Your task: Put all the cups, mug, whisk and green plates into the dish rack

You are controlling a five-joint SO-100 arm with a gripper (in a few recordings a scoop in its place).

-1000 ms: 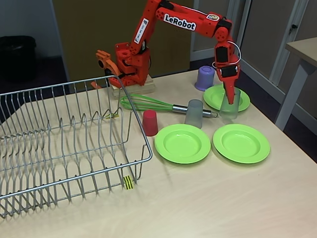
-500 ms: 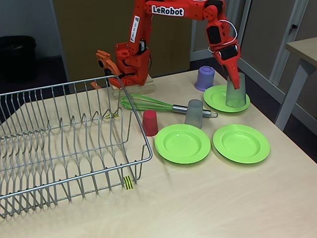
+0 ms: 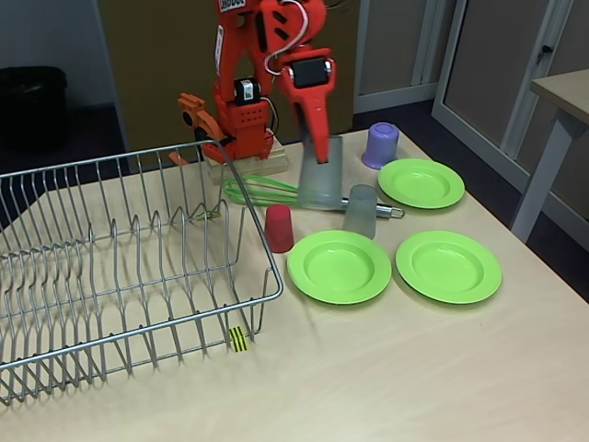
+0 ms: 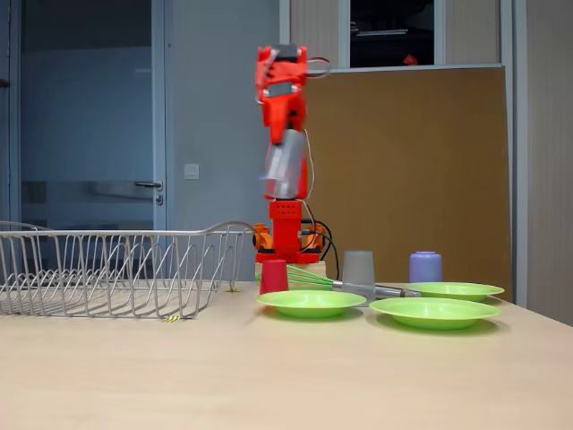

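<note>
since a second ago the arm has lifted one grey cup (image 3: 321, 173) off the table just in front of the far plate (image 3: 421, 182) and swung it left in both fixed views, so it now hangs high above the whisk (image 3: 276, 192), on its way toward the dish rack (image 3: 129, 276). the gripper (image 3: 317, 152) grips the upside-down cup around its closed end, both fingers outside, and the cup is blurred and slightly tilted in the side-on fixed view (image 4: 285, 165). on the table the other grey cup (image 3: 361, 211) stands touching the whisk handle, the red cup (image 3: 279, 228) sits just beside the rack's corner, the mug (image 3: 381, 145) waits behind the far plate, and the two near plates (image 3: 340, 266) (image 3: 448, 265) lie side by side; the rack itself looks empty. to do this step well, the arm should probably keep the cup well clear of the rack's raised rim, carry it over the prongs, then lower it until it rests between wires before letting go, so it does not tip or roll out.
</note>
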